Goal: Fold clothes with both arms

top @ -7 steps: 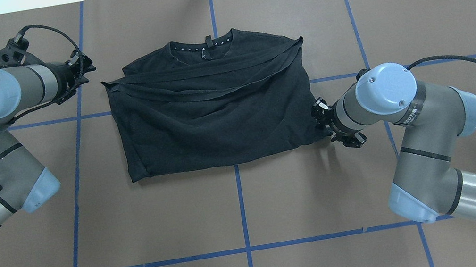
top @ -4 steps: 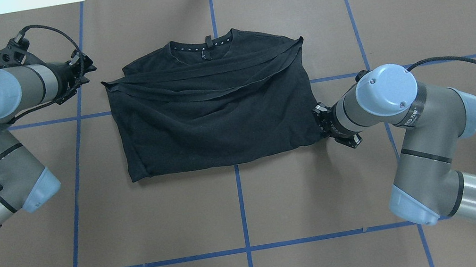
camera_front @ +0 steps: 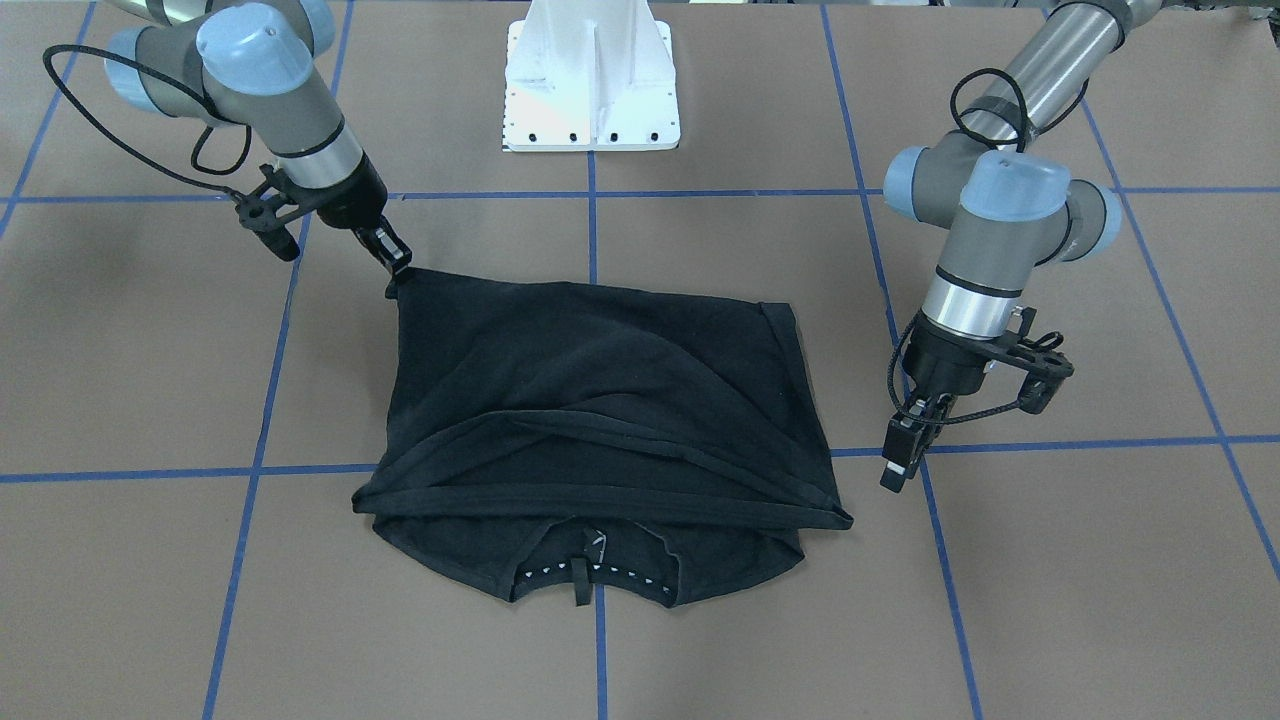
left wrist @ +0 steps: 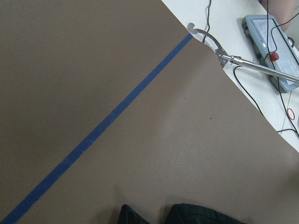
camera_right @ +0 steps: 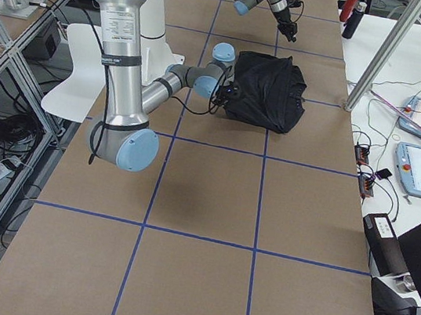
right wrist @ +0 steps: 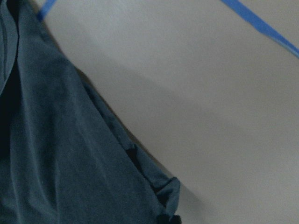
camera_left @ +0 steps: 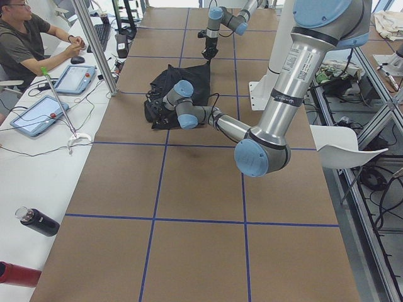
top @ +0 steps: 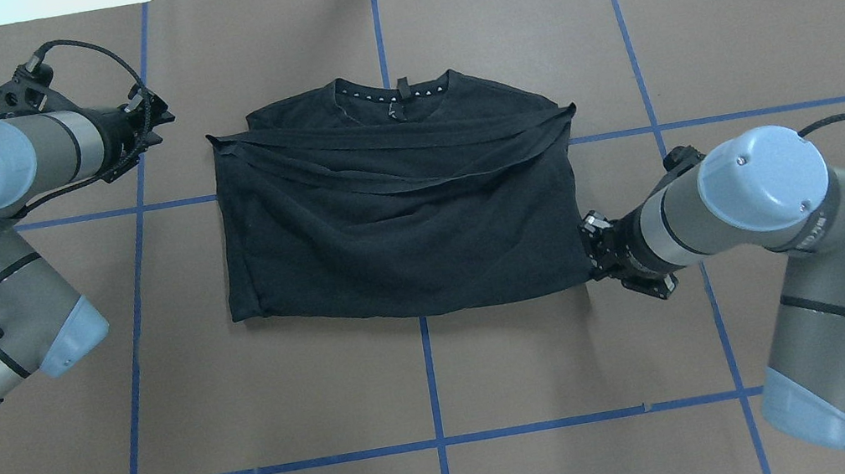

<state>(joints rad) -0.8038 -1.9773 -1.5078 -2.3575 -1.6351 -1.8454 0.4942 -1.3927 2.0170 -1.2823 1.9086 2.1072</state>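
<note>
The black T-shirt lies folded at the table's middle, collar on the far side, graphic hidden. In the front view the T-shirt has its collar toward the camera. My right gripper is shut on the shirt's near right corner, which shows pulled to a point in the front view. The right wrist view shows that corner against the table. My left gripper is open and empty, off the shirt's far left side; it hangs well above the table.
The white pedestal base stands at the robot's edge. Blue tape lines grid the brown table. Beyond the far edge is a white bench with tablets, a metal post, a bottle and a seated operator.
The right gripper has moved right and toward the robot, holding the shirt's corner. The whole shirt slid with it the same way. The left arm has barely moved.
</note>
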